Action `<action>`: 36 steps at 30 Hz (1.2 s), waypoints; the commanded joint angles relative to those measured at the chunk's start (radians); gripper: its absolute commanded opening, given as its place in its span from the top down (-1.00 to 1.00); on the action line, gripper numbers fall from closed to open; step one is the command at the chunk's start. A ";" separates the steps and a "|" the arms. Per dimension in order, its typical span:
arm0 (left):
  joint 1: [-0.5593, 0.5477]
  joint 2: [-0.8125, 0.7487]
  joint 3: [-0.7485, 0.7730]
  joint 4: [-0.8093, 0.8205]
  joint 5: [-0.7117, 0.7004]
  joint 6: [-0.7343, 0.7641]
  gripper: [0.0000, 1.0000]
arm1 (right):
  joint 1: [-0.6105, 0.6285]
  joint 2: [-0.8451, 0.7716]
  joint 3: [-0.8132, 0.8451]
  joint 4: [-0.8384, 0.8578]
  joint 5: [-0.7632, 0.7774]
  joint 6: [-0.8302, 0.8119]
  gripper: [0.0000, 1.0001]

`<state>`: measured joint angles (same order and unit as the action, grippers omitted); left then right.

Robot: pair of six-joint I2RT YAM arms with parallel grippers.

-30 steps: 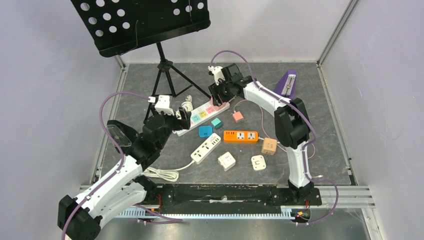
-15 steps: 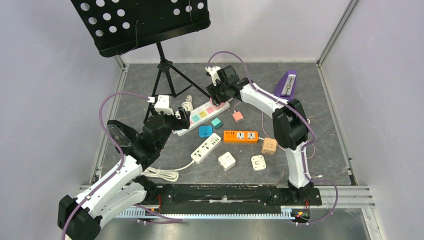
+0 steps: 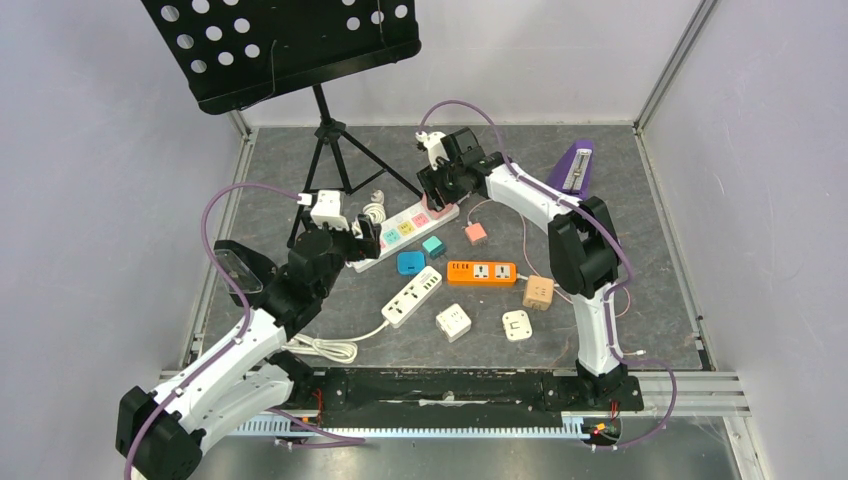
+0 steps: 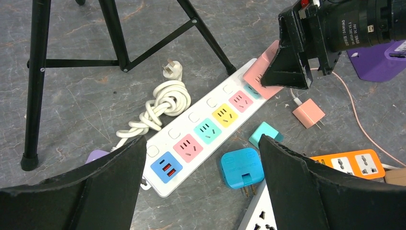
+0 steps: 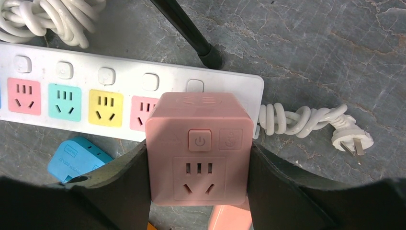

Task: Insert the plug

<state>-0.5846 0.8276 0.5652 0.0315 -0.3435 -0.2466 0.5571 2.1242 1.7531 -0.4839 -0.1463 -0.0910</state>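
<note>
The plug is a pink cube adaptor (image 5: 198, 148) with a power button and a socket on its face. My right gripper (image 5: 198, 165) is shut on it, a finger (image 5: 122, 179) pressing each side. It hangs tilted over the far end of the white power strip (image 4: 201, 132) with coloured sockets, next to a pink socket (image 5: 142, 112). Whether its prongs are in the strip is hidden. From above, the right gripper (image 3: 440, 186) is at the strip's (image 3: 403, 228) far end. My left gripper (image 4: 201, 148) is open over the strip's near end, with nothing between its fingers (image 3: 365, 240).
A tripod leg (image 5: 191, 31) of the music stand (image 3: 330, 150) ends just beyond the strip. The strip's coiled white cable (image 4: 158, 105) lies beside it. A blue plug (image 4: 242, 167), a teal plug (image 4: 265, 133), a small pink charger (image 4: 309, 113), an orange strip (image 3: 481, 271) and white adaptors (image 3: 453, 322) lie nearer.
The right gripper with the pink cube shifted slightly left and back again at the strip's far end. The left arm has barely moved.
</note>
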 commanded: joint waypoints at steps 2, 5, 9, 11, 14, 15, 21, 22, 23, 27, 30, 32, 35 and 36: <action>0.001 -0.011 -0.011 0.014 -0.038 -0.042 -0.84 | 0.001 0.031 -0.010 -0.143 -0.021 -0.021 1.00; 0.001 -0.010 -0.015 0.017 -0.038 -0.042 -0.84 | 0.004 0.034 -0.009 -0.142 -0.028 -0.031 1.00; 0.001 -0.014 -0.016 0.018 -0.040 -0.038 -0.84 | 0.005 0.046 -0.006 -0.142 -0.039 -0.052 1.00; 0.001 -0.016 -0.018 0.018 -0.041 -0.037 -0.84 | 0.005 0.046 -0.008 -0.145 -0.048 -0.062 1.00; 0.000 -0.021 -0.023 0.018 -0.043 -0.042 -0.84 | 0.006 0.042 -0.022 -0.146 -0.051 -0.072 1.00; 0.002 -0.022 -0.025 0.018 -0.043 -0.043 -0.84 | 0.005 0.040 -0.027 -0.149 -0.050 -0.074 1.00; 0.001 -0.019 -0.027 0.018 -0.052 -0.037 -0.84 | 0.015 0.023 -0.046 -0.154 -0.091 -0.098 1.00; 0.001 -0.017 -0.027 0.018 -0.054 -0.037 -0.84 | 0.016 0.019 -0.046 -0.150 -0.103 -0.098 1.00; 0.001 -0.014 -0.027 0.018 -0.055 -0.038 -0.84 | 0.014 0.016 -0.046 -0.148 -0.107 -0.096 1.00; 0.001 -0.008 -0.018 -0.010 -0.063 -0.062 -0.84 | 0.015 0.013 -0.041 -0.142 -0.117 -0.089 1.00; 0.002 0.003 0.010 -0.078 -0.071 -0.103 -0.84 | 0.021 0.013 -0.046 -0.142 -0.118 -0.067 1.00; 0.002 0.014 0.034 -0.138 -0.072 -0.150 -0.84 | 0.029 0.005 -0.064 -0.142 -0.110 -0.049 1.00; 0.002 0.033 0.058 -0.214 -0.050 -0.198 -0.81 | 0.045 -0.019 -0.106 -0.131 -0.084 -0.015 1.00; 0.002 0.037 0.064 -0.234 -0.045 -0.209 -0.79 | 0.046 -0.022 -0.117 -0.130 -0.082 0.001 1.00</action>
<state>-0.5846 0.8490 0.5674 -0.1005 -0.3859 -0.3450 0.5598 2.1056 1.7195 -0.4755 -0.1886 -0.1638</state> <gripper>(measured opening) 0.914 0.623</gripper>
